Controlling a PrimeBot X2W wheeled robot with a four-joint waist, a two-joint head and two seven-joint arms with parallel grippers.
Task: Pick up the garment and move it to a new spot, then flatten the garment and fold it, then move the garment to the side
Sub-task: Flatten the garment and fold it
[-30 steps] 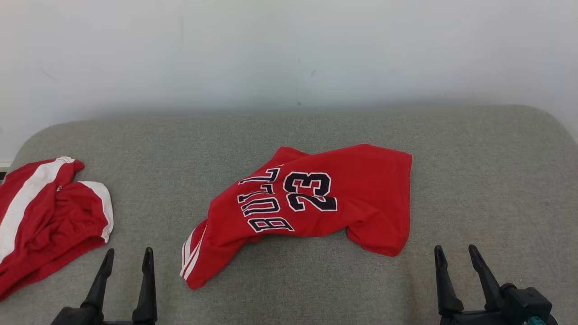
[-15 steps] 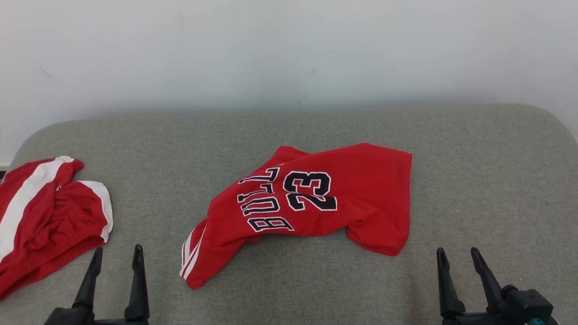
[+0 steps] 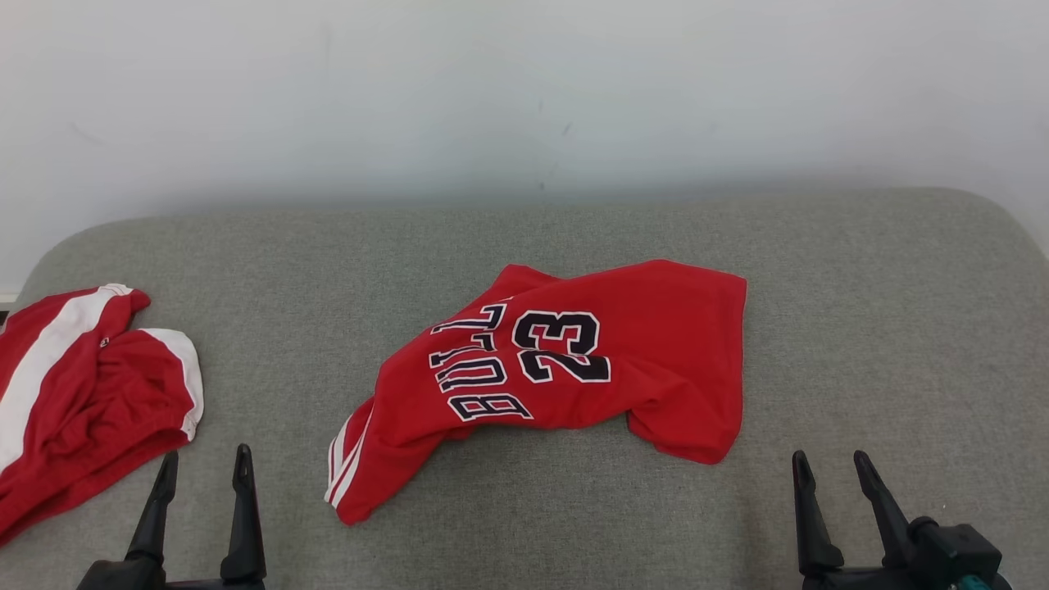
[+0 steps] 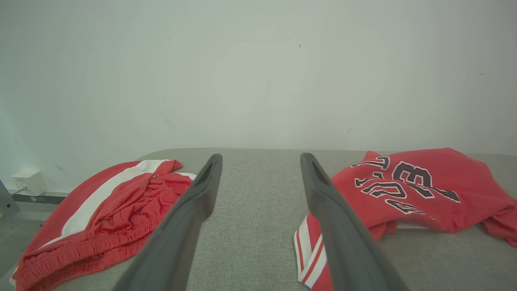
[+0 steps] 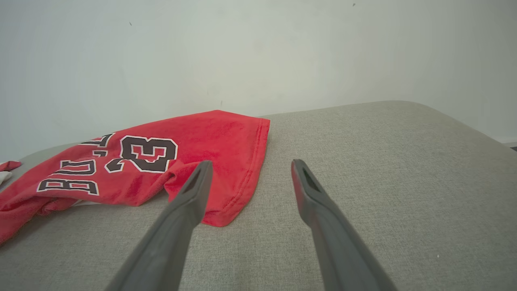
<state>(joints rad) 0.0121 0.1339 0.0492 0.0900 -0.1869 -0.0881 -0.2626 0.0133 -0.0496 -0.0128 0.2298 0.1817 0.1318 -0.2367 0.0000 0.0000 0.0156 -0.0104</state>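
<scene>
While my left gripper (image 3: 205, 456) and right gripper (image 3: 829, 457) hang wide and empty over the near edge of the cushion (image 3: 524, 246), I see the crumpled red jersey (image 3: 647, 344) lying at its centre on coarse grey weave.

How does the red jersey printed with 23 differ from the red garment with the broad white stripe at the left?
The red jersey printed with 23 carries dark, white-edged lettering; the red garment with the broad white stripe shows none. The jersey lies mid-surface; the striped garment sits at the left edge. The jersey is spread flatter; the striped garment is more bunched. Both are red with white trim, lying on the grey fabric surface.
</scene>
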